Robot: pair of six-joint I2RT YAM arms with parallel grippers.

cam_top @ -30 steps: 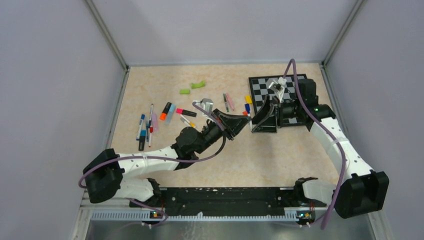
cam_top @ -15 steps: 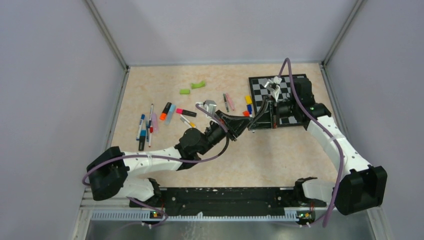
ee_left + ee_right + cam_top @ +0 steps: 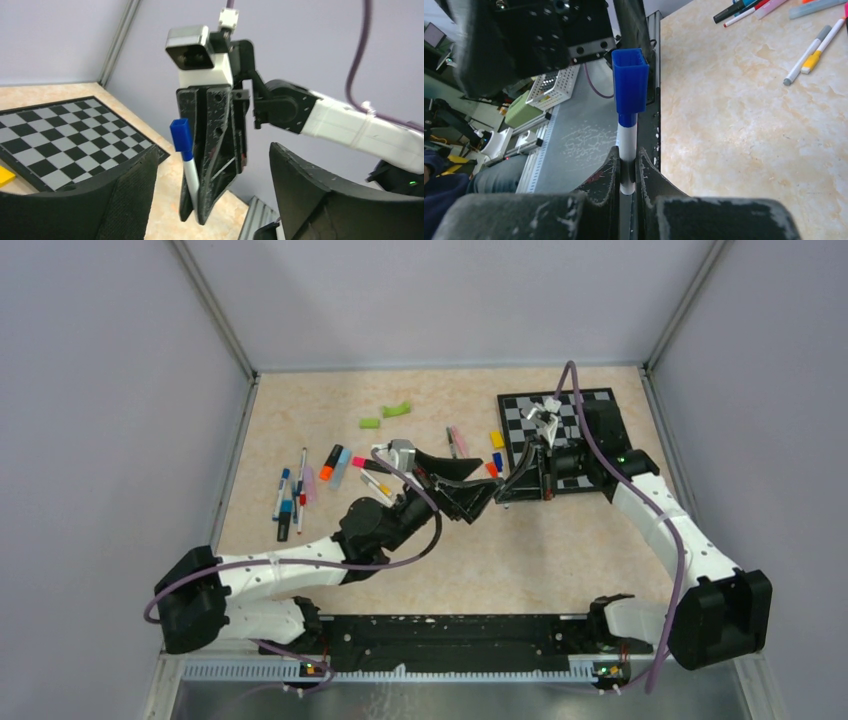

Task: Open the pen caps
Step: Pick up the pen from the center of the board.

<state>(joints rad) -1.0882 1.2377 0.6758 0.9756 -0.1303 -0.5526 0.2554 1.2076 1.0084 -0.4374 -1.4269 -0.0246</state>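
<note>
Right claw point(image 3: 628, 167) clamps a white pen point(image 3: 627, 142); its blue cap point(image 3: 630, 80) is not yet removed. Left claw point(image 3: 470, 483) stands open alongside. Other pens point(image 3: 295, 490) on the worktop point(image 3: 560, 540) appear capped.

A beige, marble-patterned tabletop point(image 3: 560, 560) is boxed in by 3 plain lilac-grey panels, the left wall point(image 3: 100, 390), far wall point(image 3: 450, 300) and right wall point(image 3: 760, 360), with 2 slim metal posts point(image 3: 213, 310) rising at the far corners under soft, even light. Along the near edge runs a black rail point(image 3: 450, 632) with a ribbed metal strip point(image 3: 450, 669) just nearer. In the right wrist view a white perforated basket point(image 3: 551, 85) and a green box point(image 3: 516, 111) stand beyond the table's edge.
</note>
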